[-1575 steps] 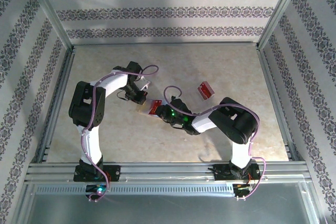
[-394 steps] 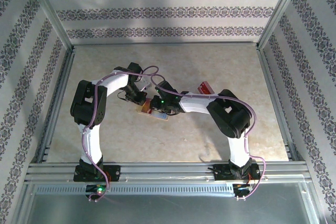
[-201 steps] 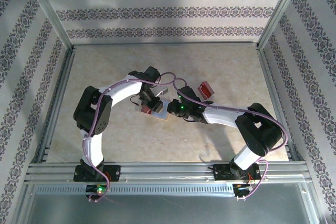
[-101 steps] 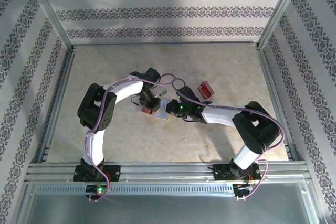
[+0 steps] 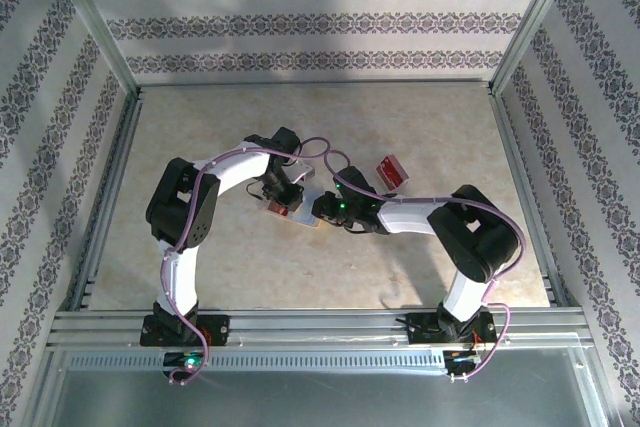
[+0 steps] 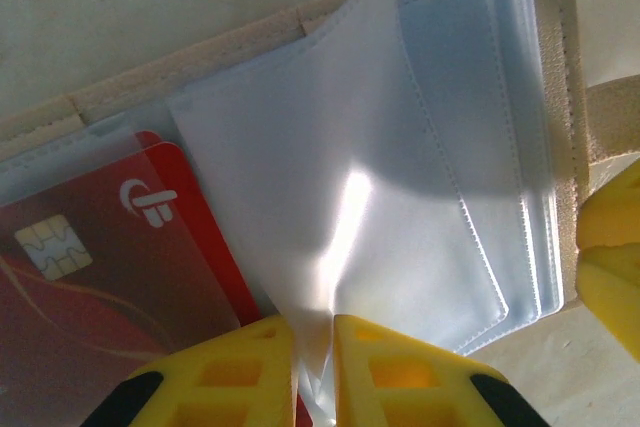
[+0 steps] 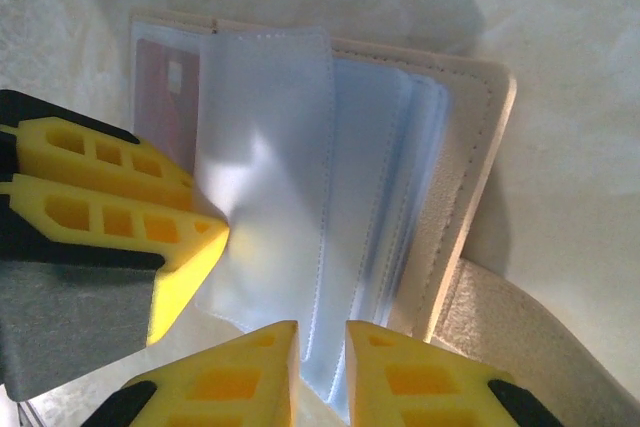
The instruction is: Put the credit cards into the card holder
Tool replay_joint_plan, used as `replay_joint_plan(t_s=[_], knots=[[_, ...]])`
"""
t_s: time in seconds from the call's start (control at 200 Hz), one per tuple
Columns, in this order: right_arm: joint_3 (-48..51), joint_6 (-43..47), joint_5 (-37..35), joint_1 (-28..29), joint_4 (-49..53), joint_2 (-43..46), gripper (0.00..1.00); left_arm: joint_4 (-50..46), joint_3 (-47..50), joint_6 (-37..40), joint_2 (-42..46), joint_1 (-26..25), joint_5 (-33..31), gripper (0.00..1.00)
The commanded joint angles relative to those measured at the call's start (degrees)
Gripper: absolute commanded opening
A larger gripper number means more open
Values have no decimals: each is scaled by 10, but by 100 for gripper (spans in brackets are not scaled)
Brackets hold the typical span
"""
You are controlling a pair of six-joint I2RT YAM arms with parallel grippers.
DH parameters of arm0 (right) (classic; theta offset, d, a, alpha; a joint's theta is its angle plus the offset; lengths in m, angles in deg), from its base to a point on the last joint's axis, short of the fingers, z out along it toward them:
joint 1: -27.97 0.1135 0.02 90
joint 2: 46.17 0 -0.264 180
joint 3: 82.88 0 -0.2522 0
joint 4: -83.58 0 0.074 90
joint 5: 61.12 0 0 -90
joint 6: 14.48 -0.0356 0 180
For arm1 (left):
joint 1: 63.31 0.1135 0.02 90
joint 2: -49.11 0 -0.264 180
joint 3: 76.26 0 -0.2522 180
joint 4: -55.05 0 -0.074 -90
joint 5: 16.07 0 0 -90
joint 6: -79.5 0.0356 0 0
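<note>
Your card holder (image 5: 306,217) lies open on the table (image 5: 200,127), cover down and clear sleeves up; both grippers meet over it. The left gripper (image 6: 315,372) is at the holder's near edge as its own wrist camera sees it; its yellow fingers (image 6: 230,382) are closed on one clear sleeve (image 6: 300,197), which fans up from the holder and narrows to a pinch between them. One credit card (image 6: 100,287), red with a chip and a pale logo, sits inside a sleeve on the holder's left half, just beside that pinched sleeve. The right gripper (image 7: 322,372) is at the edge of the holder's right-hand stack of sleeves, beside the closing tab (image 7: 510,332); its fingers stand close together with a sleeve edge in the narrow gap, but you cannot tell whether they grip it. More red cards (image 5: 392,172) lie on the table to the right of the card holder and farther back, apart from it.
</note>
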Motion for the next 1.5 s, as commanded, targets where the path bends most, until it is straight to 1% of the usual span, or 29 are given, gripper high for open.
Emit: replay_joint_plan(t_s=[0.0, 0.115, 0.23, 0.39, 0.445, 0.61, 0.854, 0.969, 1.084, 1.274, 1.494], knots=[[-21, -5, 8, -11, -18, -19, 22, 2, 0, -4, -13, 5, 16, 17], [-29, -8, 17, -16, -21, -31, 22, -1, -1, -3, -13, 7, 14, 17], [-34, -1, 5, -19, -18, -24, 22, 4, 5, -4, -8, 8, 19, 17], [-51, 0, 5, -39, -16, -34, 22, 3, 2, -7, -12, 12, 26, 16], [-58, 3, 0, -43, -17, -37, 25, 4, 3, -7, -12, 12, 29, 16], [-92, 9, 4, -56, -17, -64, 28, 3, 3, -7, -15, 14, 34, 16], [-139, 23, 19, -66, -1, -107, 30, 3, 3, -7, -16, 17, 36, 16], [-143, 32, 15, -68, 3, -111, 30, 8, 7, -7, -13, 19, 39, 16], [-145, 31, 30, -66, 2, -118, 30, 6, 6, -7, -17, 20, 37, 16], [-143, 42, 20, -65, 11, -125, 31, 6, 5, -8, -21, 21, 41, 16], [-149, 46, 26, -65, 12, -137, 33, 8, 8, -6, -19, 22, 39, 16]])
